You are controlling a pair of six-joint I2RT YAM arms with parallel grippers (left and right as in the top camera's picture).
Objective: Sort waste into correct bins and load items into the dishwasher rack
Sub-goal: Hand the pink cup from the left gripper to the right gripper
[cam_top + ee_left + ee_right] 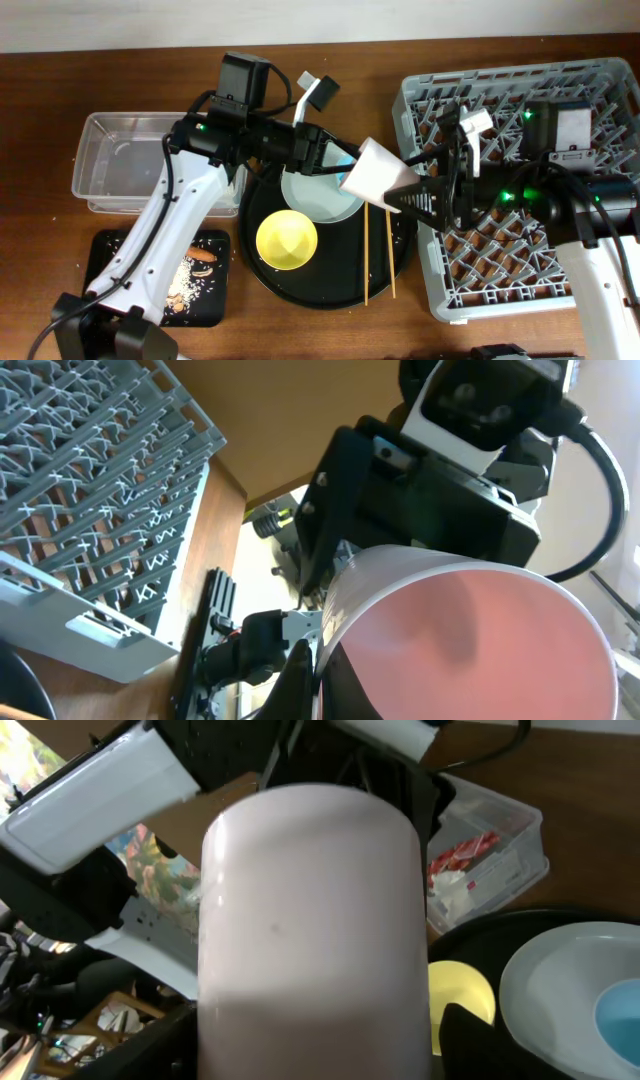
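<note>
Holding pink cup (372,170) mid-frame, right pincer (400,195) sat closed round its sides; left pincer (335,160) shut. Probably best inverted onto dishwasher rack (600,80) pegs.

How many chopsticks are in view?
2. One chopstick and the other lie side by side on the round black tray, right of the yellow bowl, top ends hidden beneath the pink cup in the right gripper.
</note>
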